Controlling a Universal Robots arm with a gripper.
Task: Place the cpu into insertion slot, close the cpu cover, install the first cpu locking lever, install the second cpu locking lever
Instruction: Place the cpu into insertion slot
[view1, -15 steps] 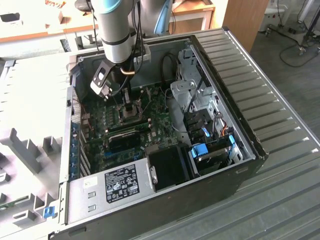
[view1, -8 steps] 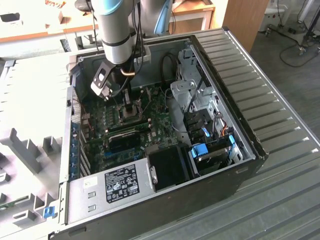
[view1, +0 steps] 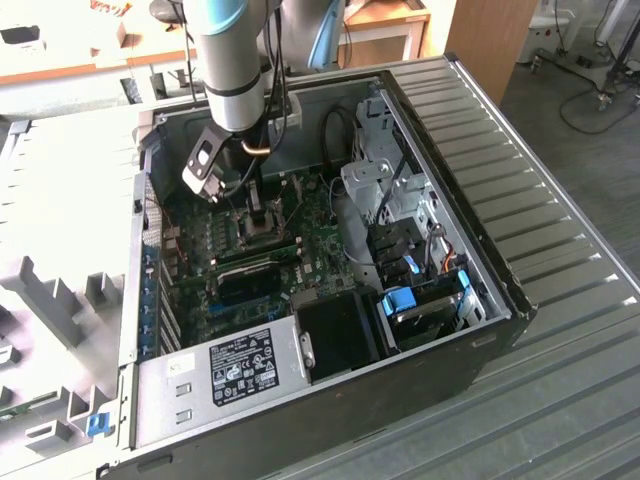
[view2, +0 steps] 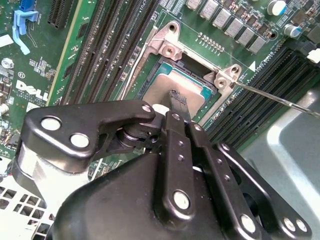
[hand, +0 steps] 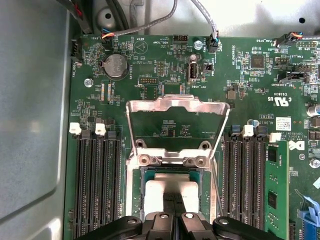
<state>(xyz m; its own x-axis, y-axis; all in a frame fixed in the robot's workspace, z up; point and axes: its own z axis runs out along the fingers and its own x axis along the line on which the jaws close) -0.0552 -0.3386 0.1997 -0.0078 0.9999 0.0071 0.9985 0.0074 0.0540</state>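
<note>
Exterior view: arm reaches into the open computer case (view1: 430, 370), gripper (view1: 256, 222) low over the board. Second wrist view: gripper (view2: 177, 100) fingers pinched together, nothing between them, tip on the cpu (view2: 160, 87), which lies flat in the insertion slot (view2: 167, 47); one thin lever rod (view2: 275, 97) sticks out sideways, unlatched. First wrist view adds the cpu cover (hand: 177, 102) (raised, not closed) behind the cpu (hand: 155, 192), plus one coin battery (hand: 114, 65). Counts: one cpu, one cover, two memory-slot banks (hand: 95, 180) flanking.
</note>
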